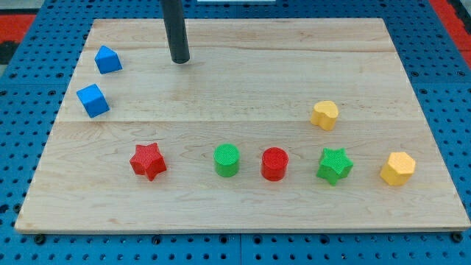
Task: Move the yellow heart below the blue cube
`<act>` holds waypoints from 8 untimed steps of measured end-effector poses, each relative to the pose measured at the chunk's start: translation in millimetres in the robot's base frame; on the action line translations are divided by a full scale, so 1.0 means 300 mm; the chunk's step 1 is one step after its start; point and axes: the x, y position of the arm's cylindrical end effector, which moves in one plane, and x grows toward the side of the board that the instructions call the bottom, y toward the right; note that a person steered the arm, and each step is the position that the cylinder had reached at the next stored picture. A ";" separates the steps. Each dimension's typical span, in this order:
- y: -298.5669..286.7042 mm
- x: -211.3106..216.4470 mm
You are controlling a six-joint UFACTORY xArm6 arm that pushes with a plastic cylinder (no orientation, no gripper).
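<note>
Eight blocks lie on the wooden board [243,81], none touching my tip [180,60], which stands near the view's top; being a bare rod, it has no jaws and holds nothing. Well off to its lower right sits the yellow heart [324,115]. To its left are a blue triangular block [108,59] and, lower, the blue cube [93,100]. Far below it runs a row: red star [149,161], green cylinder [227,160], red cylinder [274,163], green star [335,165], yellow hexagon [398,168]
</note>
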 end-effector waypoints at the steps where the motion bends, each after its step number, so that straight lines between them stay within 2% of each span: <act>1: 0.000 0.000; 3: 0.094 -0.038; 4: 0.366 0.039; 5: 0.536 0.055; 7: 0.853 0.234; 8: 0.860 0.309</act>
